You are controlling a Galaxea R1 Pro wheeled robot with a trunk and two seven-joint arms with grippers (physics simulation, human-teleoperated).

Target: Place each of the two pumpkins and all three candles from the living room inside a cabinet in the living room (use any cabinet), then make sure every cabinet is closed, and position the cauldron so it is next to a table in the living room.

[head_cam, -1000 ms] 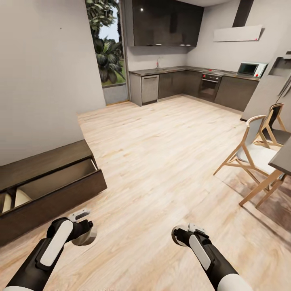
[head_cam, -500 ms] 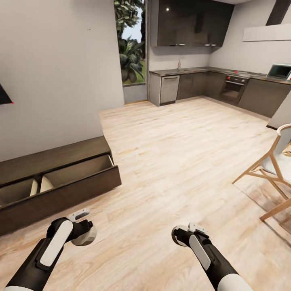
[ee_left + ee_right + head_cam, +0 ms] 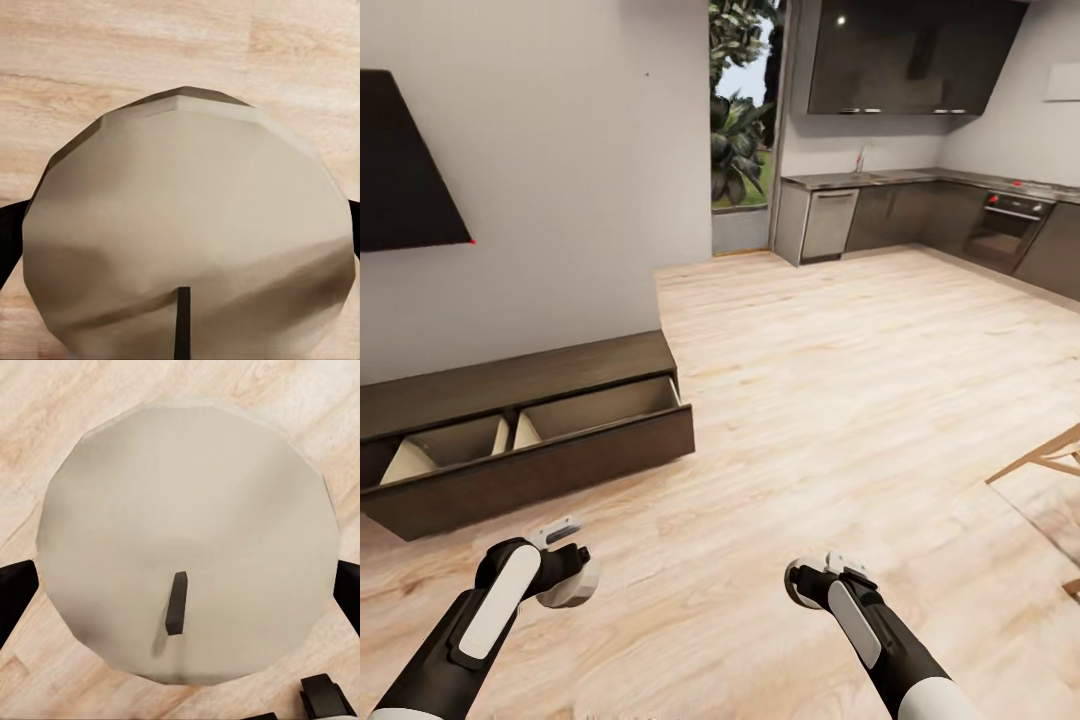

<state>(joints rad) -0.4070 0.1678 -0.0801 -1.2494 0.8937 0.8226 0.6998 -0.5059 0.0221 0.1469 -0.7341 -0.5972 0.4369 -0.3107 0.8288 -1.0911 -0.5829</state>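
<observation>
My left gripper (image 3: pixel 567 578) is shut on a pale beige candle (image 3: pixel 187 232) with a short dark wick, and black fingers (image 3: pixel 7 240) show at its sides. My right gripper (image 3: pixel 807 583) is shut on a second beige candle (image 3: pixel 187 540), seen from above over the floorboards. The low dark-brown cabinet (image 3: pixel 530 470) stands against the wall ahead on the left. Its wide drawer is pulled out, showing two pale beige compartments (image 3: pixel 595 408). The pumpkins, the cauldron and the coffee table are out of view.
A black screen (image 3: pixel 405 165) hangs on the wall above the cabinet. Grey kitchen units (image 3: pixel 920 215) and a glass opening with plants (image 3: pixel 738 140) lie at the back. A wooden chair leg (image 3: pixel 1045 460) pokes in at the right. Light wood floor (image 3: pixel 840 400) stretches between.
The camera has swung left: the cabinet and kitchen have slid rightward in the picture, the wall screen has come in and the chairs have nearly left. Both arms hold the same pose.
</observation>
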